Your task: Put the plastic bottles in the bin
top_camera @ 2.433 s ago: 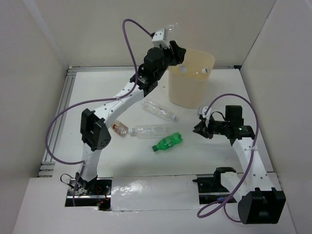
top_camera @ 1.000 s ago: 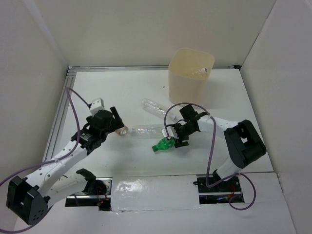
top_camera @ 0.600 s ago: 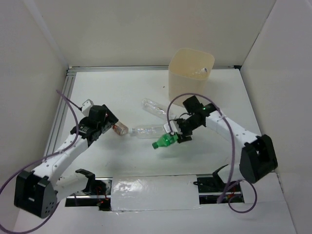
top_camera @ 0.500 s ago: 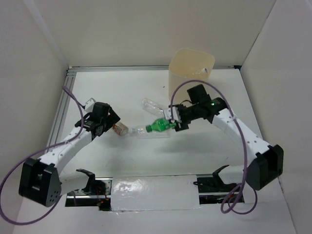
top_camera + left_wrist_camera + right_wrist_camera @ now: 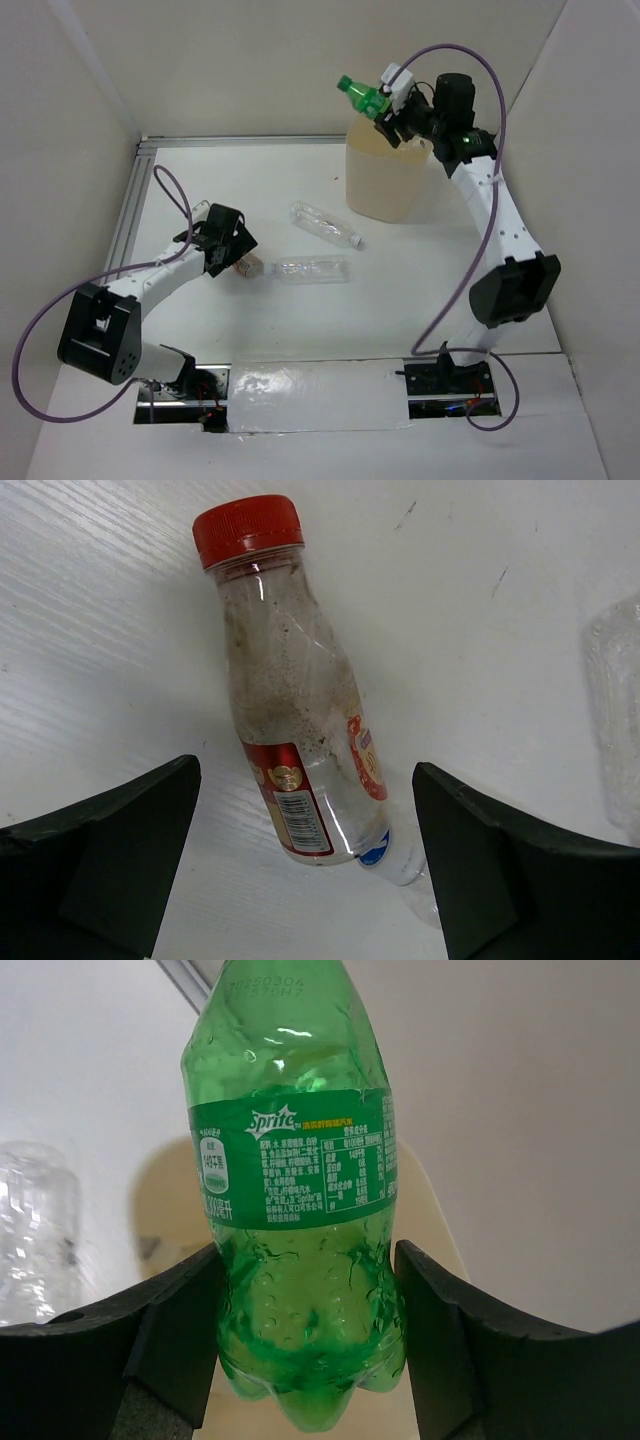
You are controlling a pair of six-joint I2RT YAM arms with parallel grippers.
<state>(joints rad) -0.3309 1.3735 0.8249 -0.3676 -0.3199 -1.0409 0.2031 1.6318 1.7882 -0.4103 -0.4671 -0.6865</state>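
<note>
**A:** What is held by the right gripper (image 5: 305, 1350)?

**B:** The green bottle (image 5: 295, 1230) is clamped between its jaws. It is gripped low on the body, with the base nearest the wrist and the neck pointed away. Both fingers are pressed against its sides.

**A:** Where is the bin found, reckoned from those jaws?

**B:** The bin (image 5: 385, 190) is seen below and beyond them. In the wrist view its cream wall is glimpsed behind the bottle. From above, the bottle is seen raised in the air near the bin's far left corner, with its cap turned outward, away from the bin.

**A:** And the left gripper (image 5: 305, 865)?

**B:** Its jaws are spread wide and nothing is gripped. The short clear bottle (image 5: 290, 700) with the red cap is laid on the table (image 5: 430, 280) in the gap between the two fingers and is touched by neither. The cap is pointed away from the wrist, and the base is slanted toward the finger at the right of the wrist view.

**A:** Are other bottles to be seen?

**B:** Two are laid flat on the table. The nearer clear bottle (image 5: 310, 269) is found just past the short one, outside the left jaws. The farther clear bottle (image 5: 325, 226) is placed beyond it, toward the bin. Both are well apart from the right jaws.
</note>
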